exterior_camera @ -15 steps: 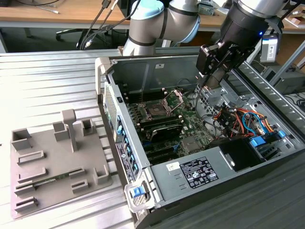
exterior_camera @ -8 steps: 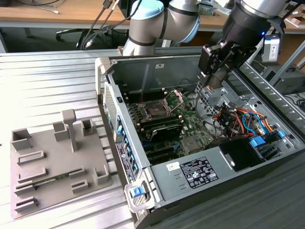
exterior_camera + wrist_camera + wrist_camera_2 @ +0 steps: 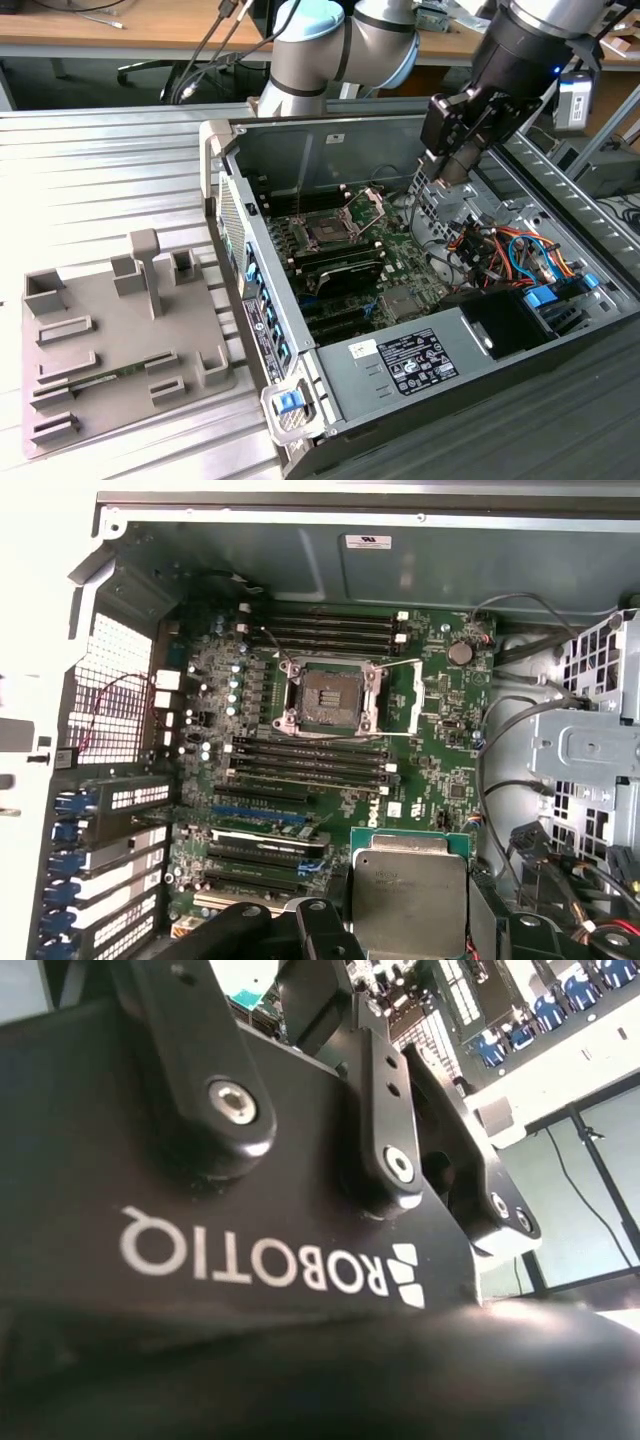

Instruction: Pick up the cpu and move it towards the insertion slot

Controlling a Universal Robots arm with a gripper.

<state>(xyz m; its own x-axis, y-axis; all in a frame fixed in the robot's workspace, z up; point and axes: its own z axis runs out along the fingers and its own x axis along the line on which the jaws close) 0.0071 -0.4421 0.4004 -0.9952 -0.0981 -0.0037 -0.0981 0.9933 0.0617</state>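
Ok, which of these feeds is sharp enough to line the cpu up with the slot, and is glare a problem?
The first wrist view is sharp: cpu and insertion slot both read clearly, with mild sheen on the chip. The second wrist view is blocked by the gripper body, its lower edge blurred. The exterior view has strong glare on the table at the left.

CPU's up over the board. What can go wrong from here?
1. The cpu hangs at the hand with its edges hidden, so grip security can't be judged; a drop would land on the motherboard.
2. The insertion slot has its bracket open beside it; a crooked approach may snag it.
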